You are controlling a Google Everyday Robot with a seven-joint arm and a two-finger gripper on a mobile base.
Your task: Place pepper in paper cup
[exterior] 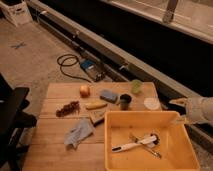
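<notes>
Sitting near the far edge of the wooden table (52, 146), the pepper (136, 86) is a pale-green lump, free of the gripper and well apart from it. The paper cup (152, 103) stands to its right and a little nearer the camera, showing as a pale disc; the two do not touch. A dark cup (125, 101) stands just left of the paper cup, with a blue sponge (108, 95) beside it. Further left lie an orange-red round fruit (85, 90), a yellow elongated fruit (96, 105) and a dark reddish cluster (68, 108). A crumpled blue cloth (79, 132) rests on the near part of the boards.

A yellow bin (145, 114) fills the table's near right corner and holds a white-handled utensil (135, 144).

The gripper (175, 111) reaches in from the right edge, above the bin's far right corner and right of the paper cup. Its fingers are spread apart with nothing between them.

On the floor beyond the table lies a coiled black cable (67, 62).
</notes>
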